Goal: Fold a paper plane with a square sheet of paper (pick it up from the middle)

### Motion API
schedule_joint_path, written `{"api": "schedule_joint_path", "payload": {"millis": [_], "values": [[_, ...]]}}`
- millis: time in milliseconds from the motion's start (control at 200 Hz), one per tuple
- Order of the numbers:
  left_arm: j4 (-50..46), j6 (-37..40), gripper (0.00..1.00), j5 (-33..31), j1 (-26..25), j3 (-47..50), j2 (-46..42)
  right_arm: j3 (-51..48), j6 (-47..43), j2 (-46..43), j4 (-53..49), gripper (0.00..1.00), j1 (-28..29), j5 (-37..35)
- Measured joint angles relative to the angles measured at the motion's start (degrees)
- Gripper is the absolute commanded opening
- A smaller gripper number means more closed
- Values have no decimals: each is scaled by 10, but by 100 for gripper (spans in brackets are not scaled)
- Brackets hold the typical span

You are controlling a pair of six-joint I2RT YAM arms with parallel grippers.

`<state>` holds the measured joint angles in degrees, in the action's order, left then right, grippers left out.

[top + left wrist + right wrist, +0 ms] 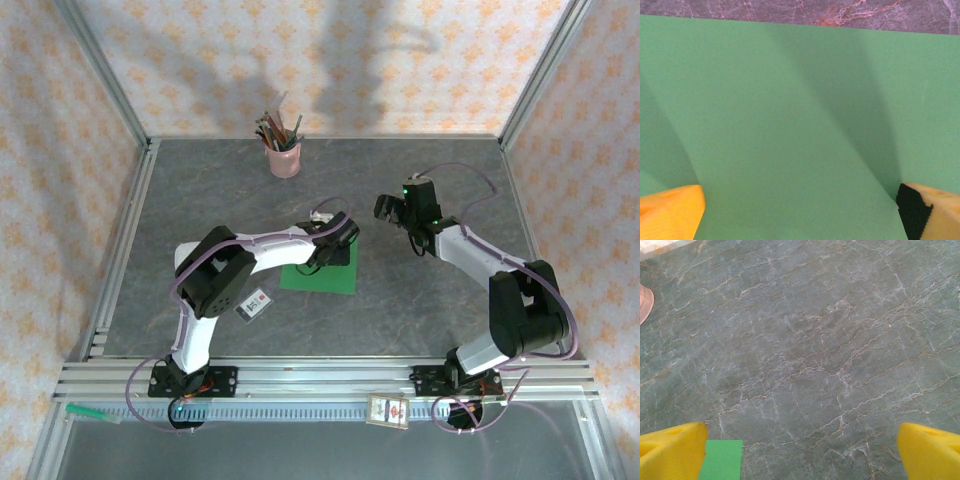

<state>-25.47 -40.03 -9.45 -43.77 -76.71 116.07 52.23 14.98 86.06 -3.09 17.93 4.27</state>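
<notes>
We see the square sheet of paper lying flat on the worktop. Our left pincer hangs wide open over its middle, likely to pinch there. The right pincer, equally spread, hovers beside the sheet, leaving room.

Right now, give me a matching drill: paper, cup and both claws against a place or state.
1 paper
2 cup
3 left claw
4 right claw

a holds pencils, far side
b open over bare table
c lies flat, mid-table
d open over the paper

Pairs: 1-c, 2-a, 3-d, 4-b
</notes>
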Motion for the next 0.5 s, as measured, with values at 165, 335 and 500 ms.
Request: {"api": "schedule_joint_path", "payload": {"millis": [165,335,500], "values": [[12,5,98,4,0,6,0,0,0,0,0,97,0,0],[29,10,95,7,2,17,-6,0,0,0,0,97,0,0],[41,11,93,17,9,27,-12,0,0,0,0,97,0,0]]}}
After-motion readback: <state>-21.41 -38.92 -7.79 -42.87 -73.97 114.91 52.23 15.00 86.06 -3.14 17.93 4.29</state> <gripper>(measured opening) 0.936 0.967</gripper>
